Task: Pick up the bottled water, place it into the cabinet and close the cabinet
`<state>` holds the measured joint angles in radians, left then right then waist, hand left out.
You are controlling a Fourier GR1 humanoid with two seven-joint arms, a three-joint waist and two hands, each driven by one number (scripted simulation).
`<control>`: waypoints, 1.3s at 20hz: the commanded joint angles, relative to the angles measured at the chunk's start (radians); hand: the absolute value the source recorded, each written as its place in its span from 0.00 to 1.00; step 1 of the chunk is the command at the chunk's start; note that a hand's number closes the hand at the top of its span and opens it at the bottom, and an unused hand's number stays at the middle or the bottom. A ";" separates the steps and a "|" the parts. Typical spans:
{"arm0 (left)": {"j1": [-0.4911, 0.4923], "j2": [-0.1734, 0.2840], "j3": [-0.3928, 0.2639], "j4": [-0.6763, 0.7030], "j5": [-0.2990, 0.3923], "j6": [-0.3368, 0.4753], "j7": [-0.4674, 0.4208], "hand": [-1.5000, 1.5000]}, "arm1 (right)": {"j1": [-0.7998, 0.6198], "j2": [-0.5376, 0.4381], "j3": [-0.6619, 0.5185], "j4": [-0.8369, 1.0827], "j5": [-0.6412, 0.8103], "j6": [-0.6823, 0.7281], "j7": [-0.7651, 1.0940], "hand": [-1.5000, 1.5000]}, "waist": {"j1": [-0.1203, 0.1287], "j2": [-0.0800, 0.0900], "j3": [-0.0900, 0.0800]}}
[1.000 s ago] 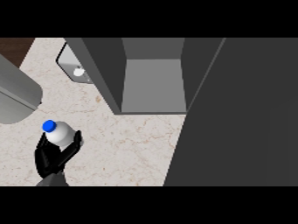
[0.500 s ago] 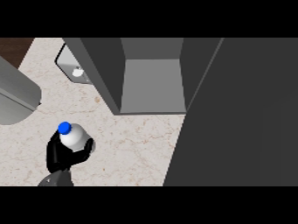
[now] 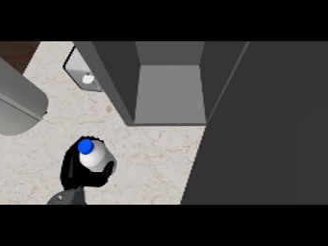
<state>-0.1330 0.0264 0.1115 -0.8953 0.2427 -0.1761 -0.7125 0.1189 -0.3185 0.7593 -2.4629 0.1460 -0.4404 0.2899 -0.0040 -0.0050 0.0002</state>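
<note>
At the near left of the counter [image 3: 152, 153], a black hand [image 3: 72, 169] has its fingers curled round the bottled water [image 3: 95, 157], which stands over the marble top, left of and nearer than the cabinet; which of the robot's hands it is cannot be told from this view. The bottle's long axis runs close to the line of sight, with its blue cap [image 3: 86, 145] pointing up toward the viewer and tilted slightly to the far left. Farther back, the grey cabinet [image 3: 168, 96] stands open with its dark door [image 3: 273, 125] swung toward the near right, a grey rounded object crosses the left edge, and a small sink [image 3: 80, 72] lies at the far left beside the cabinet wall.
</note>
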 commanded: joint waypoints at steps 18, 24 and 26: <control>-0.030 -0.026 -0.313 -0.486 0.112 0.317 0.352 1.00 | 0.018 -0.014 0.058 -0.090 0.113 -0.027 0.033 0.00 | -0.006 0.002 -0.001; -0.120 -0.026 -0.390 -0.529 0.110 0.464 0.473 1.00 | 0.039 -0.011 0.108 -0.109 0.153 -0.050 0.049 0.00 | -0.010 0.001 -0.001; -0.203 -0.026 -0.427 -0.540 0.104 0.543 0.536 1.00 | 0.030 -0.040 0.055 -0.124 0.097 -0.039 0.046 0.00 | -0.014 0.002 -0.001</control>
<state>-0.2228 0.0003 -0.2658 -1.4340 0.3440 0.2549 -0.2561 0.1267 -0.3387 0.7909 -2.4689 0.1524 -0.4783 0.2835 -0.0118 -0.0033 -0.0003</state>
